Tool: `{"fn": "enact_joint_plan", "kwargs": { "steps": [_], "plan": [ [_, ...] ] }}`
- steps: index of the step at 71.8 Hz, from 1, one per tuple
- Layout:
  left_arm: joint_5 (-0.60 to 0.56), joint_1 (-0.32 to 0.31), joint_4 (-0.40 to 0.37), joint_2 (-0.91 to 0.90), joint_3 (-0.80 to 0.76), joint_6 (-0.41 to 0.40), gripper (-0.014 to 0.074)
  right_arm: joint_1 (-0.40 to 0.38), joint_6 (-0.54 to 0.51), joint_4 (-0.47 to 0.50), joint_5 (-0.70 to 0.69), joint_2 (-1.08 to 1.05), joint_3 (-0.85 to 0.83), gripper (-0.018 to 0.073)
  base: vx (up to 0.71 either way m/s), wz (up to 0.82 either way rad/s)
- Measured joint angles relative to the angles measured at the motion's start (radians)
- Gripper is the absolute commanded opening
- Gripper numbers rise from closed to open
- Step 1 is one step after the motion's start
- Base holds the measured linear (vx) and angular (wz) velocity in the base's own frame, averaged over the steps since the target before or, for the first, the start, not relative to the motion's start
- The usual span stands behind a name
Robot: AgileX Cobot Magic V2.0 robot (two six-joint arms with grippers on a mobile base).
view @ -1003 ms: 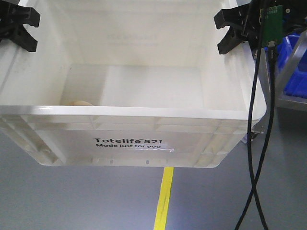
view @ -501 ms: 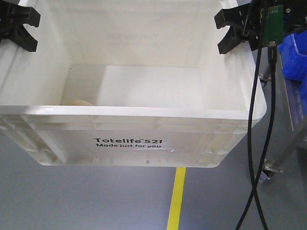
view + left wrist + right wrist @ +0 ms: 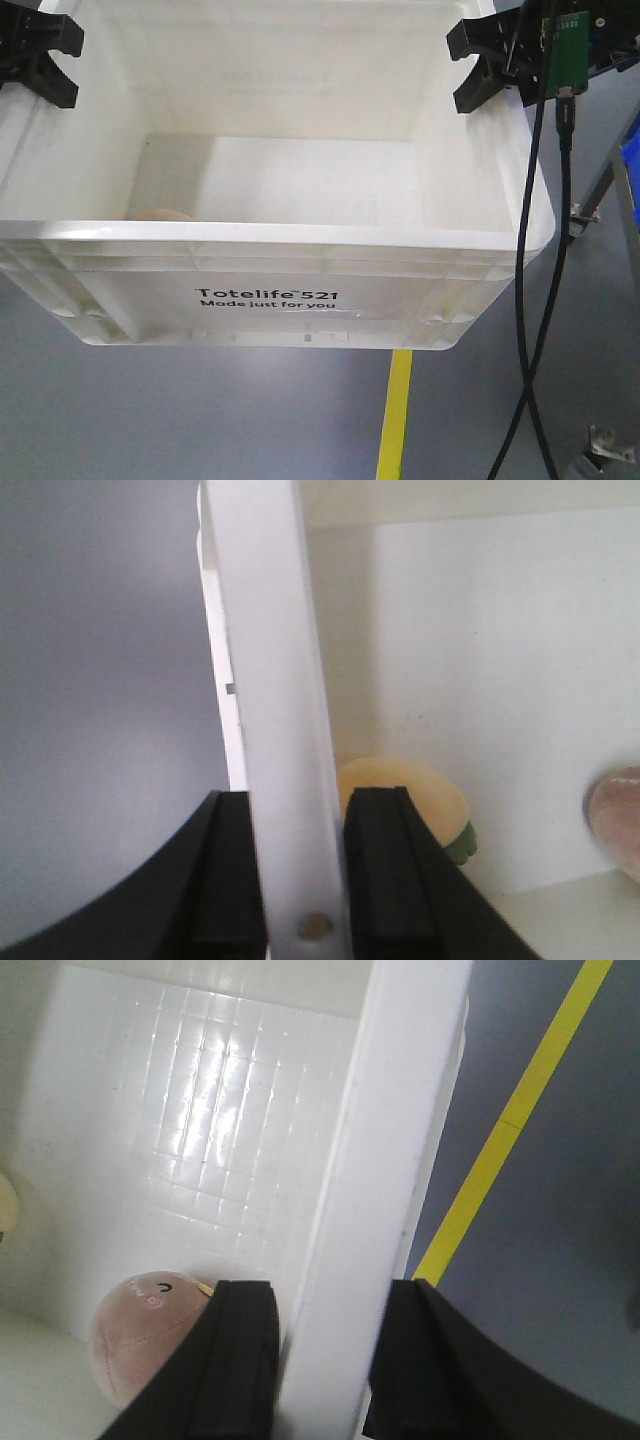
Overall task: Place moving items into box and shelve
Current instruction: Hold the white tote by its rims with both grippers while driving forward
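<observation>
The box [image 3: 300, 232] hasn't budged between the 2 arms, but the floor [image 3: 180, 420] under it has. Over the last second the yellow floor line [image 3: 397, 415] has slid from below the middle of the box's printed front toward its right end. The blue bins [image 3: 633, 180] beyond the box's right wall have nearly gone from sight, with only a sliver left. To me that says the whole robot is rolling or turning with the box held clear of the floor, so the packing looks done and this is the shelving leg. The left pincer [image 3: 300, 865] is closed tight on the box's left wall, 1 pad on each face, and the right pincer [image 3: 325, 1360] is clamped the same way on the right wall. Both fruits are inside the box. The cream fruit [image 3: 400, 800] sits on the bottom close to the left wall, and the pinkish-brown fruit [image 3: 140, 1335] lies farther toward the right wall. They're loose in there, so I'd expect them to roll if the robot swings hard.
</observation>
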Motion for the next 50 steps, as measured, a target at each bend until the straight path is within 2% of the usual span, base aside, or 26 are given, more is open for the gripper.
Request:
{"fn": "enact_joint_plan", "kwargs": {
  "steps": [50],
  "plan": [
    [0.0, 0.0, 0.001, 0.0, 0.0, 0.0, -0.0001, 0.0, 0.0, 0.0, 0.0, 0.0, 0.0, -0.0003, 0.5, -0.06]
  ]
}}
